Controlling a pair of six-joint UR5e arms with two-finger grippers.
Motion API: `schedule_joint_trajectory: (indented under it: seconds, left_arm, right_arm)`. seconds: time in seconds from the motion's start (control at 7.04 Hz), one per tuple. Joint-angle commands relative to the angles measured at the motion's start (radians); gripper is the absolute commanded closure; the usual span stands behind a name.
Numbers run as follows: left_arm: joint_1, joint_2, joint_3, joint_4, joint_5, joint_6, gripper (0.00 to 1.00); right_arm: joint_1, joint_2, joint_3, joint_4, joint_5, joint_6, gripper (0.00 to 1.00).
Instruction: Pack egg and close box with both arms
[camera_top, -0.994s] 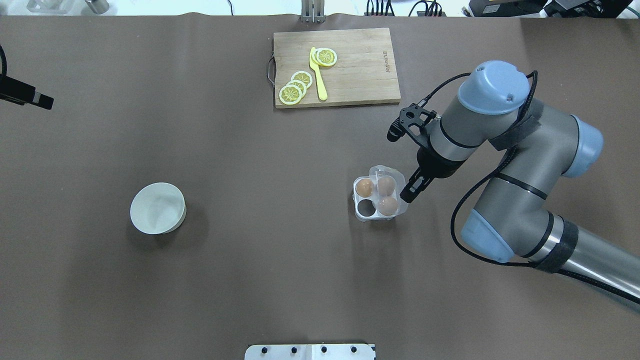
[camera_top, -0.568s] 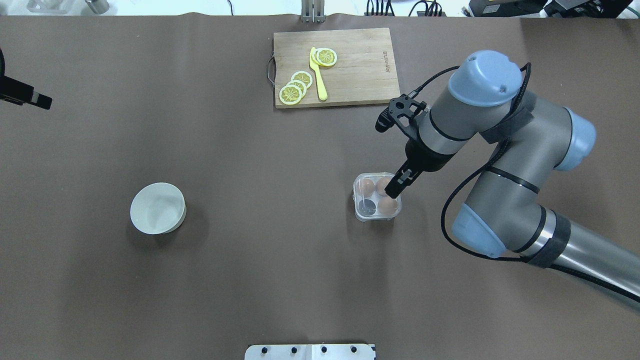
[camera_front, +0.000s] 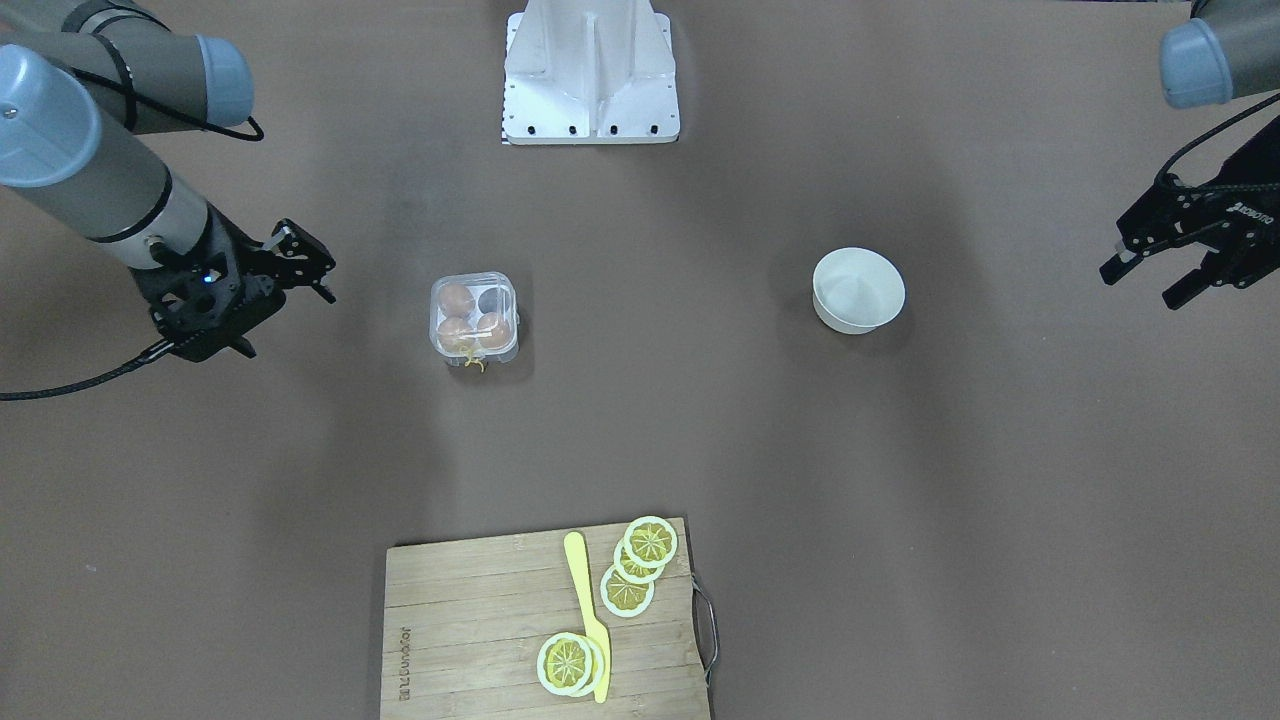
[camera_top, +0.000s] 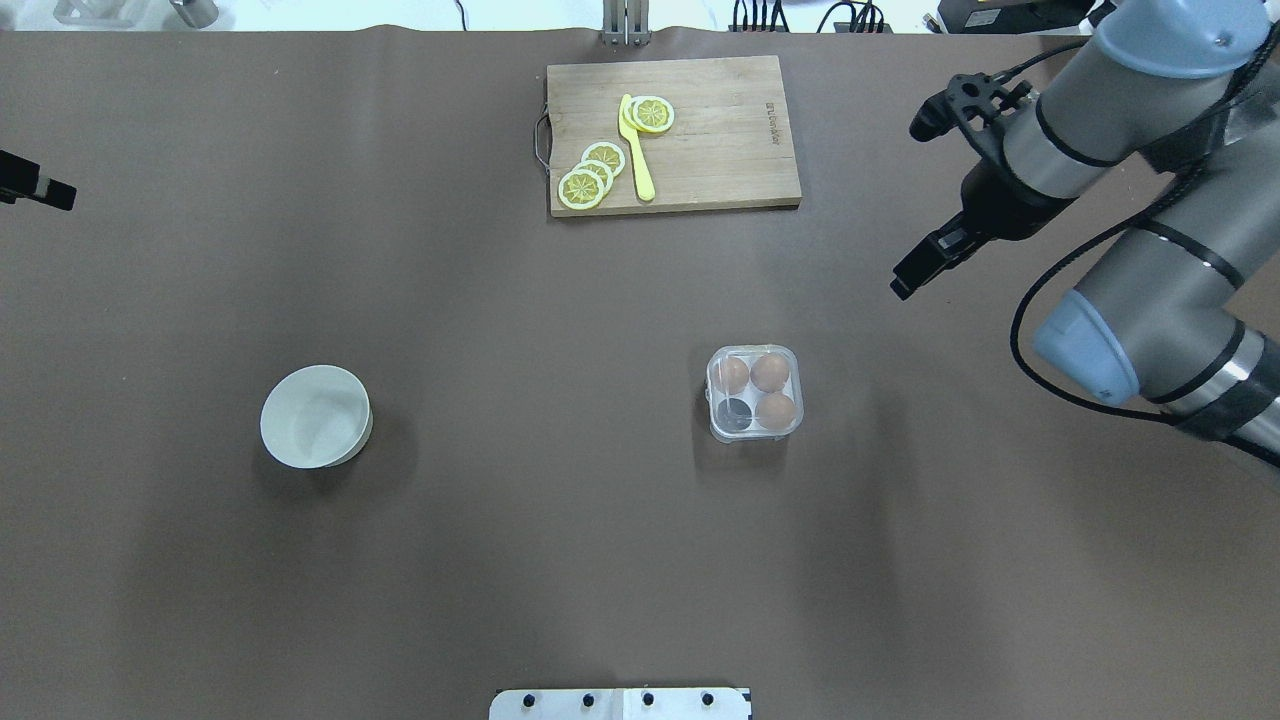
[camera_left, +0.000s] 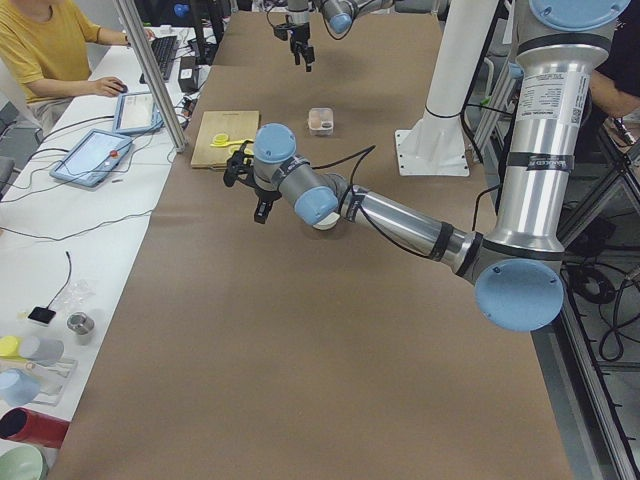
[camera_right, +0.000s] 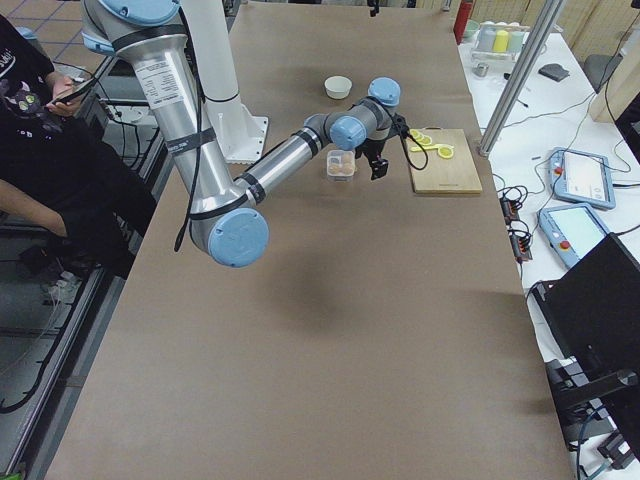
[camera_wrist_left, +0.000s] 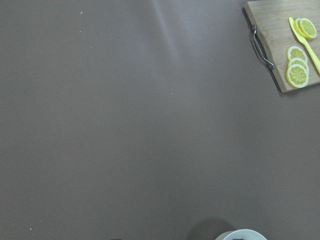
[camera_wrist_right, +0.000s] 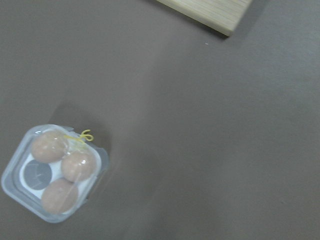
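The clear box sits right of the table's middle with its lid down. Three tan-brown eggs fill three cells, one of them this egg; the fourth cell is dark and empty. The box shows in the front view and the right wrist view, with yellow string at its far edge. My right gripper hangs open and empty, well away to the box's far right. My left gripper is open and empty at the table's far left edge.
A white bowl stands on the left half of the table. A wooden cutting board with lemon slices and a yellow knife lies at the far middle. The white base is at the near edge.
The box lid stood up a second ago and the right gripper pressed it down. The lid now lies shut, and the right gripper has pulled away up and to the far right.
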Motion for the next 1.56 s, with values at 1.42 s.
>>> schedule_joint_trajectory:
  seconds: [1.42]
  left_arm:
    - [-0.149, 0.009, 0.181, 0.298, 0.019, 0.478, 0.02]
  right_arm:
    - [0.399, -0.096, -0.199, -0.136, -0.054, -0.120, 0.00]
